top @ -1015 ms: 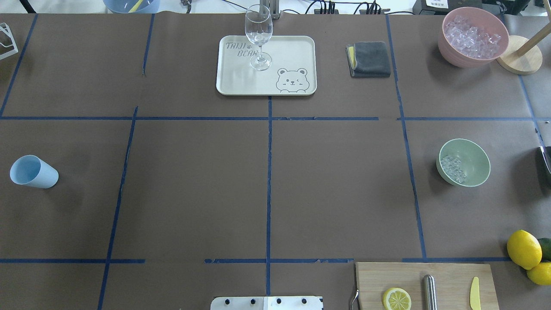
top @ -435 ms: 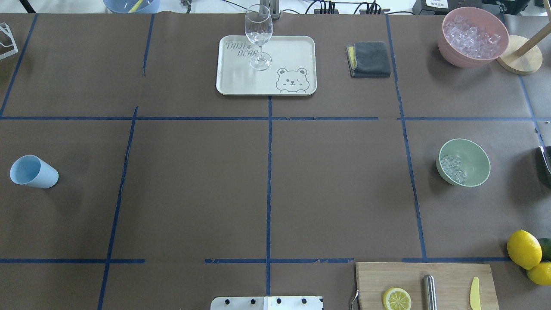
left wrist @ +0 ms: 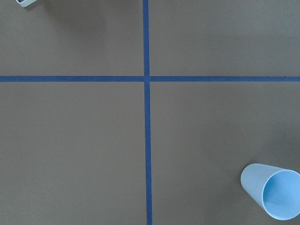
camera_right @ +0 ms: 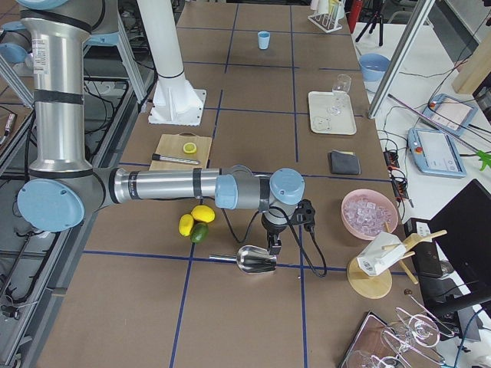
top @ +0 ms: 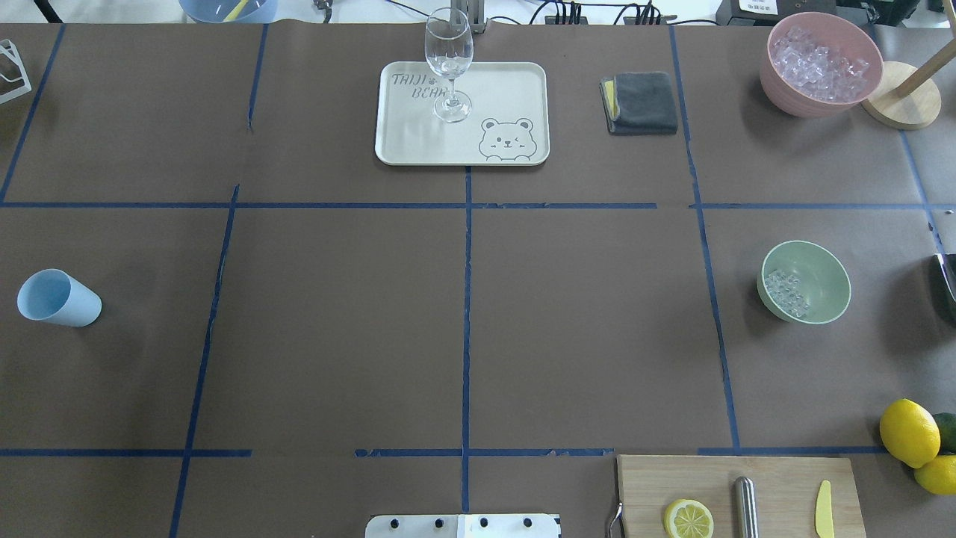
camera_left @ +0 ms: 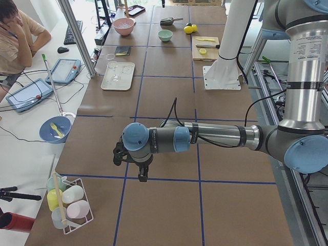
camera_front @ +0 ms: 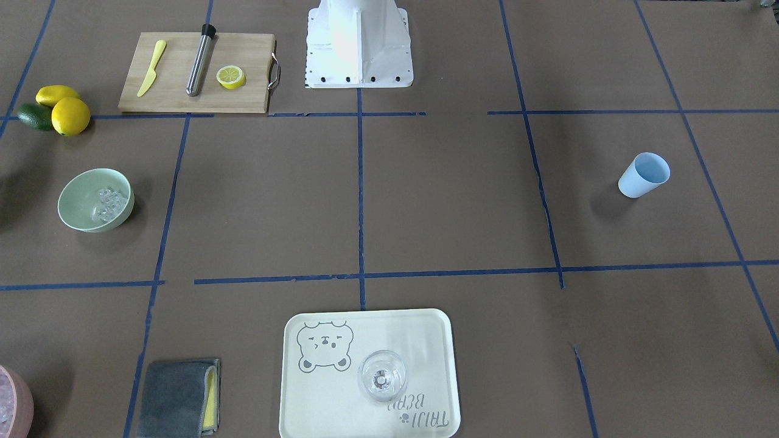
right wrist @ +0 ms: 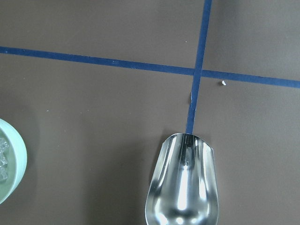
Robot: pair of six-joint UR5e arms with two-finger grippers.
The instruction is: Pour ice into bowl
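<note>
Overhead exterior: ice [top: 786, 292] lies inside mint-green bowl [top: 825, 278]. Metal scoop [right wrist: 183, 187] empty, near bowl. We judge pour complete; next move calls only for keeping scoop clear of bowl. Right gripper [camera_right: 271, 247] over scoop, left gripper [camera_left: 143, 176] far off: we cannot tell whether either is apart or together.

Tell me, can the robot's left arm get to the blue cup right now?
Probably yes. The left gripper hangs over the table, and its wrist camera shows the blue cup standing upright nearby, with only tape lines on the table around it. Nothing seems to block the way.
</note>
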